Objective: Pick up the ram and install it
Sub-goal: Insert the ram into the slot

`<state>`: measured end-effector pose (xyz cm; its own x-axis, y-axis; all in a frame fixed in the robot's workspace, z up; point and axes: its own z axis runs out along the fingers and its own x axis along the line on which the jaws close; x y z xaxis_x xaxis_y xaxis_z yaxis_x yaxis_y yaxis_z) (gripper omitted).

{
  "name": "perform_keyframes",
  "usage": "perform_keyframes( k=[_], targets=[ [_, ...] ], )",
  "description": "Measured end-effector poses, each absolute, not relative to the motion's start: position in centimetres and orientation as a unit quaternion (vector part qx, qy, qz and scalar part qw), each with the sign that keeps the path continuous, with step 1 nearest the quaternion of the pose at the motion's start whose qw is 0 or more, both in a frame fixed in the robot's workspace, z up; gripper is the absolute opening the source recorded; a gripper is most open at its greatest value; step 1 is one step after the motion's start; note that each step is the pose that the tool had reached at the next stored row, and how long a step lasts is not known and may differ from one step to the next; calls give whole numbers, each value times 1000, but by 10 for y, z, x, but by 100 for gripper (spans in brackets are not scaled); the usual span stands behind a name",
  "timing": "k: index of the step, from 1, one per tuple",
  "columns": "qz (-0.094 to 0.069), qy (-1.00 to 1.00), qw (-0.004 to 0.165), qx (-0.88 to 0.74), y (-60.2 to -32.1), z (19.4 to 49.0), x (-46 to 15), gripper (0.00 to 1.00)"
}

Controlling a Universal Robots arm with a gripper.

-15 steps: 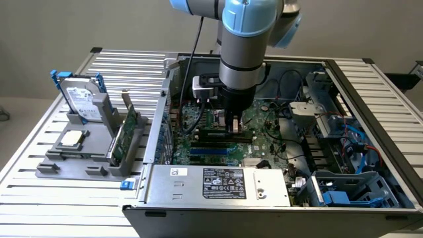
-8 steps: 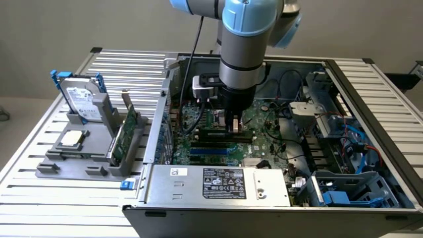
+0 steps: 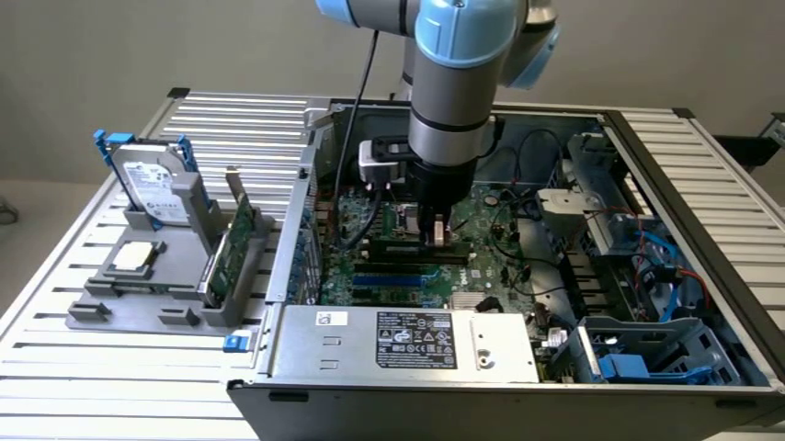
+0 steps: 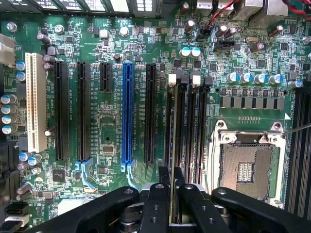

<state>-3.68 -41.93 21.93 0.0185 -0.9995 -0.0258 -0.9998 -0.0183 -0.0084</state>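
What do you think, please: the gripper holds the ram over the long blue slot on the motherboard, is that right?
Not quite. The gripper does hold the ram, but the wrist view shows it over the black memory slots beside the processor socket, not over the blue slot.

Arm (image 3: 454, 92) upright, gripper (image 4: 171, 180) pointing down — pinching the ram (image 4: 171, 208)

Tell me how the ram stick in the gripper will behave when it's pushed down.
Probably stiff along its length but easy to flex sideways: the ram shows as a thin edge clamped in the gripper. Likely light, being so slim. Pinched by its flat faces, it may slip if pushed hard.
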Motion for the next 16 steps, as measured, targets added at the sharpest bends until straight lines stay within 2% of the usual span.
perform_keyframes(
  k=[16],
  targets=[
    [9, 700, 9, -714, -419, 218, -36, 15]
  ],
)
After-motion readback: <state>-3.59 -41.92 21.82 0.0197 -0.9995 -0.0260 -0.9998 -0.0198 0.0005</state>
